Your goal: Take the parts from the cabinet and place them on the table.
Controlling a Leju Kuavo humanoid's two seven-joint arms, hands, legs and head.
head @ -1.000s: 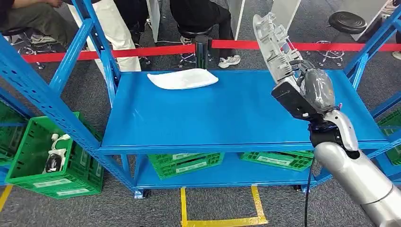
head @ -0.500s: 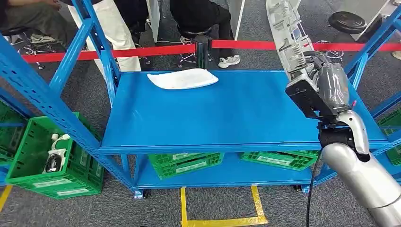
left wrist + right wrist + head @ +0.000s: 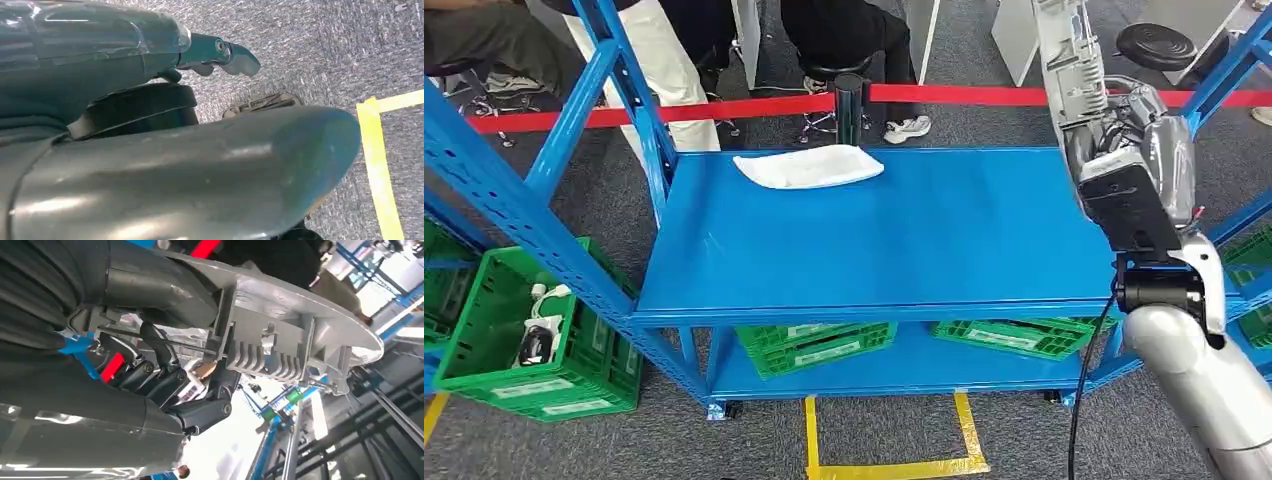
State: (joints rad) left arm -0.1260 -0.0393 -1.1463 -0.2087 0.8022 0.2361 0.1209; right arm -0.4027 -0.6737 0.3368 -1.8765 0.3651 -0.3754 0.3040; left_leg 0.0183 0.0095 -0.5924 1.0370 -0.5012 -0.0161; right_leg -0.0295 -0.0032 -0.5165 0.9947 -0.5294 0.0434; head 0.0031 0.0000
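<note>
Fingers (image 3: 165,375) of right hand (image 3: 1139,165) around grey part (image 3: 1069,70), upright over table's (image 3: 874,250) right edge.

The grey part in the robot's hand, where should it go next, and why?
Probably down and inward, toward the bare blue table top. The right hand grips the grey part upright, high over the table's right edge, not resting on anything. A white part already lies near the far edge, so the middle looks free.

Grey carpet floor (image 3: 1024,440) — yellow tape (image 3: 812,440), red barrier (image 3: 724,107), black stool (image 3: 1159,45).
</note>
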